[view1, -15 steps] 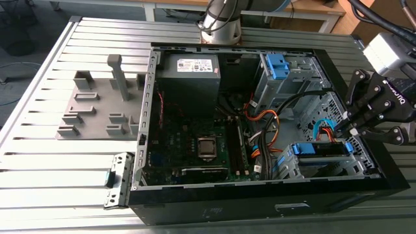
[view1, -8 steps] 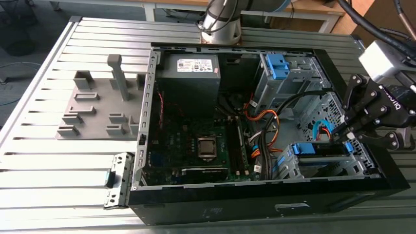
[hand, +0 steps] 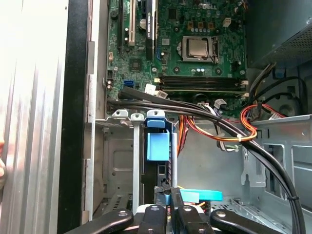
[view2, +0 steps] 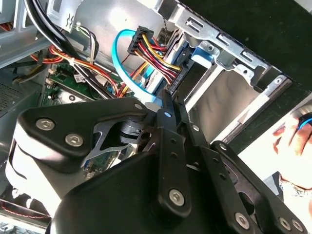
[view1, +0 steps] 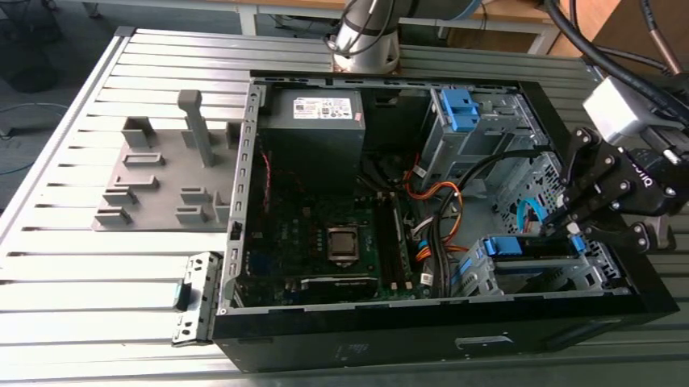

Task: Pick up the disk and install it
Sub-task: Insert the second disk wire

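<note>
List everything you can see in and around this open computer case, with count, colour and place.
table: one, silver slats, under everything
computer case: one, black, open, lying on the table
power supply box: one, grey, white label, inside the case's far end
motherboard: one, green, on the case floor
disk: one, blue-framed, in the near drive cage at the exterior view's right
bracket: one, blue, in the far drive cage
cables: bundle, orange, red, black, between motherboard and cages
fixture plate: one, grey, on the table at the exterior view's left
arm base: one, silver, beyond the case
gripper: one, black, over the disk
</note>
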{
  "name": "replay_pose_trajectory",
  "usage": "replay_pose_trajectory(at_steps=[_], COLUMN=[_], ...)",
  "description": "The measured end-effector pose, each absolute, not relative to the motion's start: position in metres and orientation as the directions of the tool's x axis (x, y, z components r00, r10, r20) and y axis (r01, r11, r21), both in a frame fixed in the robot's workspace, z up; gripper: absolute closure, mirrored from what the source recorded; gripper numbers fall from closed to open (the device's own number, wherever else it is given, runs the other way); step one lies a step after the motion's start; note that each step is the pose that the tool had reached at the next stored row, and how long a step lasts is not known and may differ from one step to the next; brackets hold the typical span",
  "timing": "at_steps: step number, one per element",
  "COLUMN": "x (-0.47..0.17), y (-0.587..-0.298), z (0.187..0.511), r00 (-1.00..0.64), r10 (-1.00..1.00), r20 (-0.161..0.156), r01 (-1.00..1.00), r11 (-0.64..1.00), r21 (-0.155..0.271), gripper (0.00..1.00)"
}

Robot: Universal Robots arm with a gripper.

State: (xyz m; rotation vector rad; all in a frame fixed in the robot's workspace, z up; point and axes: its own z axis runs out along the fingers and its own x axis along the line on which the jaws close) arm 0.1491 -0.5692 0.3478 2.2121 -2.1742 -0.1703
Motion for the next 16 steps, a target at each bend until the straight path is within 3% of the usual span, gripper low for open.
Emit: replay_pose_trajectory(at_steps=[16], x=[0.15], y=[-0.569], z=[0.335], r00=[0.014], r10=[-0.997], r20=[-0.073], r01=[-0.995], r11=[-0.022], r21=[0.101], gripper=[0.84])
